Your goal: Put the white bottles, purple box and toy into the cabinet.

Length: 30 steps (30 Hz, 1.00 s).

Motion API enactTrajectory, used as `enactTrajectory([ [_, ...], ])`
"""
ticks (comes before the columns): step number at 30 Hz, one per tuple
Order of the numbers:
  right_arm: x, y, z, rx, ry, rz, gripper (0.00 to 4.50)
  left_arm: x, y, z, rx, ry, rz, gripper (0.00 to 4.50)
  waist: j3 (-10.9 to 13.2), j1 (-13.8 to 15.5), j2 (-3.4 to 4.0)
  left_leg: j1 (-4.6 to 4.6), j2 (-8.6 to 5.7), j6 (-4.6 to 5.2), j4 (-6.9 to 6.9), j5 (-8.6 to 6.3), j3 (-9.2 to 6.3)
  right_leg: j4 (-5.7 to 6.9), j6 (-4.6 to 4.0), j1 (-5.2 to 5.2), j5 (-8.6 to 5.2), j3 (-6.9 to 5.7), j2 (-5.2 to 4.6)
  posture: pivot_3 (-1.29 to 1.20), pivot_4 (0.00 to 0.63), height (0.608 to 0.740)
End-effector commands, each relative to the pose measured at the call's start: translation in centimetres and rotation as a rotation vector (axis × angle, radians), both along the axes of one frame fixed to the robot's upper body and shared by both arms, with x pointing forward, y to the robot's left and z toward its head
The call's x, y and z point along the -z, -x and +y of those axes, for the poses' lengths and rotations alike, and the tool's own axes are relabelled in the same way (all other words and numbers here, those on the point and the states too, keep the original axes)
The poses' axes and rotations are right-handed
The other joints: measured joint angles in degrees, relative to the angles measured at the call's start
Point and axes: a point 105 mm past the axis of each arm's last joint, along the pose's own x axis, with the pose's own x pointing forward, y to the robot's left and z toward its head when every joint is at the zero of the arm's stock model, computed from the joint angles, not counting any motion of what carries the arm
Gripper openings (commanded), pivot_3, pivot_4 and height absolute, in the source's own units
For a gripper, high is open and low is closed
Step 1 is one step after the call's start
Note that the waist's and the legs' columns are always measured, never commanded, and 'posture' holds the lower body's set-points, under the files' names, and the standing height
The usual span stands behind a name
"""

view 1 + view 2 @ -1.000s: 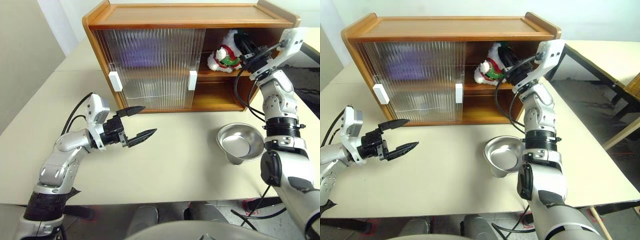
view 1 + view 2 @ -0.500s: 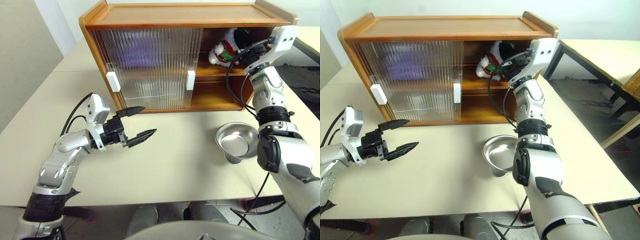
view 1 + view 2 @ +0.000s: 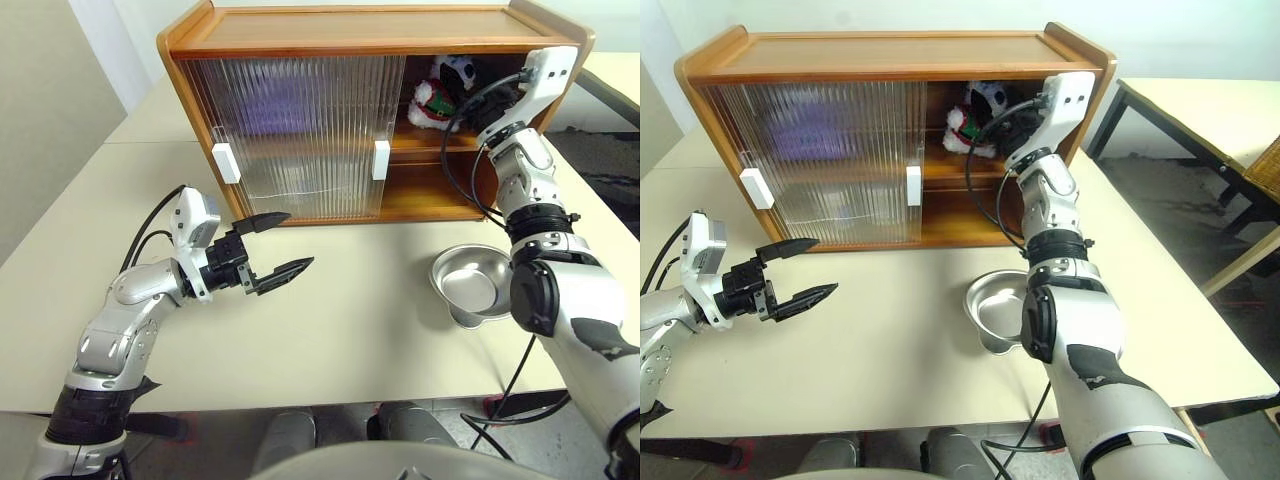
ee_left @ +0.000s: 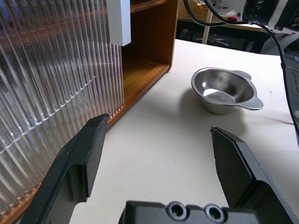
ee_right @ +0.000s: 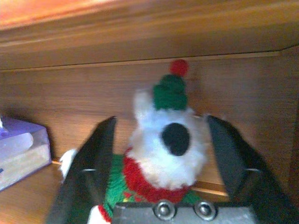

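Observation:
The toy (image 3: pixel 437 100), a white plush snowman with a red scarf and green hat, sits on the upper shelf in the open right half of the cabinet (image 3: pixel 380 30). My right gripper (image 3: pixel 470 102) reaches into that opening and is open, with one finger on each side of the toy (image 5: pixel 163 140). The purple box (image 5: pixel 23 149) lies on the same shelf beside the toy, behind the ribbed doors. The white bottles are hidden. My left gripper (image 3: pixel 299 239) hovers open and empty over the table, in front of the closed doors.
A shiny metal dish (image 3: pixel 478 285) stands on the table in front of the cabinet's open right side, under my right arm. Both ribbed sliding doors (image 3: pixel 300 130) with white handles cover the cabinet's left and middle. The table (image 3: pixel 350 330) is beige.
My right gripper pushed a little deeper into the cabinet with the toy, then opened and let it go on the upper shelf. The left arm has not moved.

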Motion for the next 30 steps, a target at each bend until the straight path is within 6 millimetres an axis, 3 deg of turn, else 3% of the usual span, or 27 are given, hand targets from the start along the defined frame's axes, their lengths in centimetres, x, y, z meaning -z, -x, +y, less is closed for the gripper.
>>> enactTrajectory([
  [1,0.0,0.0,-0.6,0.010,0.005,0.002,4.47,0.2,0.0,0.2,-0.004,-0.012,0.000,4.50,0.00,0.00,0.00,-0.01,0.00,-0.01,0.00,-0.01,0.00,0.00,0.00,-0.01,0.00,0.00,0.00,-0.02,0.000,0.740],
  [8,-1.3,0.7,-1.1,-0.001,0.053,-0.051,4.47,0.3,-0.1,0.2,-0.005,-0.016,-0.001,4.50,0.00,-0.01,0.01,-0.04,0.01,-0.02,0.00,-0.03,0.03,-0.01,0.00,-0.05,0.00,0.00,0.00,-0.02,0.000,0.740],
  [13,-1.8,2.4,-0.6,-0.131,0.125,-0.077,4.47,-0.2,-0.2,0.3,-0.009,-0.006,-0.008,4.50,0.00,-0.03,0.00,-0.04,0.01,-0.02,0.01,-0.03,0.07,-0.02,0.00,-0.04,0.00,0.00,0.01,-0.03,0.000,0.740],
  [18,-0.8,6.4,-0.1,-0.371,0.173,-0.021,4.47,-0.1,0.0,0.3,-0.005,-0.009,-0.003,4.50,-0.01,0.23,-0.01,-0.04,-0.07,-0.06,0.10,-0.03,0.15,-0.08,0.08,0.09,-0.05,0.02,0.08,-0.03,0.000,0.740],
  [23,1.8,12.6,-1.4,-0.679,0.108,0.225,4.47,0.1,0.1,0.0,0.013,-0.012,0.005,4.50,0.00,0.48,-0.05,0.17,-0.64,-0.28,0.21,0.05,0.46,-0.13,0.28,0.48,-0.37,0.11,0.16,-0.04,0.000,0.740],
  [27,3.7,14.4,-3.6,-0.666,0.088,0.370,4.47,0.2,0.2,0.0,0.018,-0.014,0.006,4.50,0.05,0.48,-0.12,0.46,-0.75,-0.38,0.24,0.05,0.45,-0.05,-0.23,0.82,-0.85,0.14,0.17,-0.04,0.000,0.740],
  [30,5.6,15.6,-6.3,-0.614,0.016,0.498,4.47,0.2,0.2,0.0,0.020,-0.014,0.008,4.50,0.06,0.45,-0.21,0.63,-0.75,-0.38,0.27,0.05,0.53,-0.05,0.15,1.02,-1.09,0.15,0.24,-0.04,0.000,0.740],
])
